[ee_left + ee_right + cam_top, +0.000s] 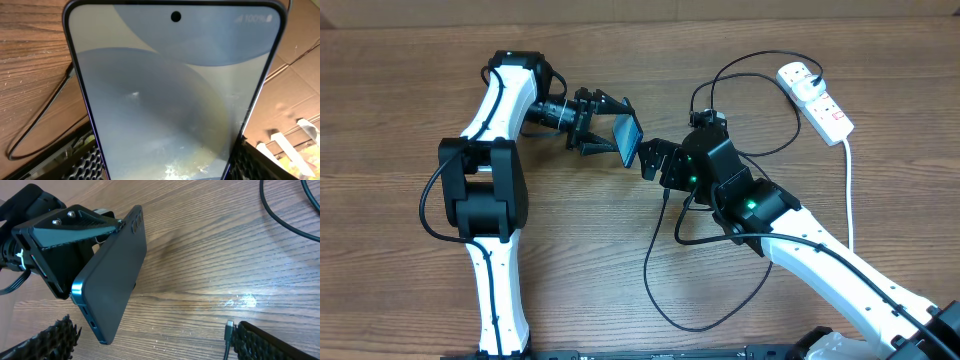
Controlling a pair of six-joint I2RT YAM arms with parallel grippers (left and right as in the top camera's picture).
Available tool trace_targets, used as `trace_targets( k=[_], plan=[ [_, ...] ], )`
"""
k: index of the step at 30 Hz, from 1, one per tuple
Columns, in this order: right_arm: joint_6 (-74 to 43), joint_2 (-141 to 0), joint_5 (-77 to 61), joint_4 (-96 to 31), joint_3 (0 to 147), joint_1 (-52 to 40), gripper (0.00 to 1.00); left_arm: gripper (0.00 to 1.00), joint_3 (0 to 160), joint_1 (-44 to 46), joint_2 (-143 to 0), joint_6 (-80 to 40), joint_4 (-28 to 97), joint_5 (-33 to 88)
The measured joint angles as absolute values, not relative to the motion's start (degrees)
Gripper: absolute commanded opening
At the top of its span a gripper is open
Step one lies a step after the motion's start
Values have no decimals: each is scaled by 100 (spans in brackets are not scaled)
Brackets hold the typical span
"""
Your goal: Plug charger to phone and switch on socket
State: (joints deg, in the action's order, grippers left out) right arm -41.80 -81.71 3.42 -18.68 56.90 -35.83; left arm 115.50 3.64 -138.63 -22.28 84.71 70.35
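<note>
My left gripper point(617, 128) is shut on the phone point(627, 138) and holds it tilted above the table. The phone's light screen fills the left wrist view point(170, 95), and its dark back and bottom edge show in the right wrist view point(112, 280). My right gripper point(653, 158) sits just right of the phone, and its fingers are wide apart point(155, 340). The charger's connector tip point(229, 326) lies on the table below my right gripper, short of the phone. The black charger cable point(650, 270) loops over the table. The white socket point(817, 100) lies at the far right.
The socket's thick white cord point(848, 190) runs down the right side of the table. Loops of black cable point(760, 150) lie between my right arm and the socket. A cable loop also lies on the wood in the left wrist view point(35, 125).
</note>
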Motion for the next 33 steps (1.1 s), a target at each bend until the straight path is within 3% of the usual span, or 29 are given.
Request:
trace_targets(
  k=[19,22,33],
  plan=[
    [-4355,-8204,344,-1605,5690,-3597,100,58,11550,364,-13867,-2257,8464,7035],
    [-4434,-8204,346,-1472,5690,-3634,94,58,11550,364,-13867,-2346,8447,7032],
    [-4058,-8431,1009,-1330,5690,-4060,90,58,11550,499,-13867,-2709,8335,6871]
  ],
)
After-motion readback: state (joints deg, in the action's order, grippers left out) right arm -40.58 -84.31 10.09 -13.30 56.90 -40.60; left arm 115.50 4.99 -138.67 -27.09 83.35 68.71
